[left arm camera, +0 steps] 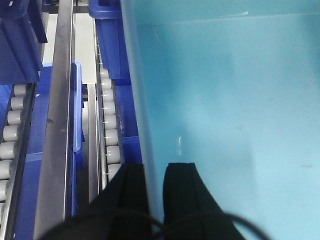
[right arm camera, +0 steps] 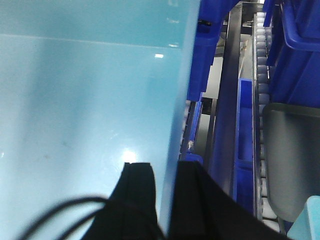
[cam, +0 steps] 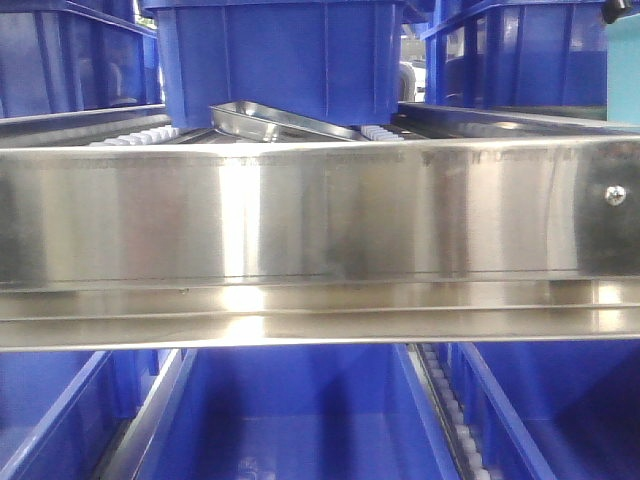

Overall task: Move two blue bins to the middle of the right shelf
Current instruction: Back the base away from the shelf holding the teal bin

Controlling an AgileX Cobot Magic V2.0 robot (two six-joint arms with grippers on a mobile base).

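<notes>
A light blue bin (left arm camera: pixel 230 100) fills most of the left wrist view. Its left wall runs between the black fingers of my left gripper (left arm camera: pixel 155 167), which is shut on that wall. The right wrist view shows the same bin's inside (right arm camera: pixel 85 100), and my right gripper (right arm camera: pixel 167 165) is shut on its right wall. From the front camera only a light blue sliver (cam: pixel 622 60) of another bin shows at the top right. Neither gripper appears in the front view.
A wide steel shelf beam (cam: pixel 320 215) crosses the front view at close range. Dark blue bins (cam: pixel 280 60) and a metal tray (cam: pixel 260 120) sit above it, and another dark blue bin (cam: pixel 300 420) sits below. Roller tracks (left arm camera: pixel 107 115) and steel rails (right arm camera: pixel 225 100) flank the held bin; a grey container (right arm camera: pixel 292 160) is at the right.
</notes>
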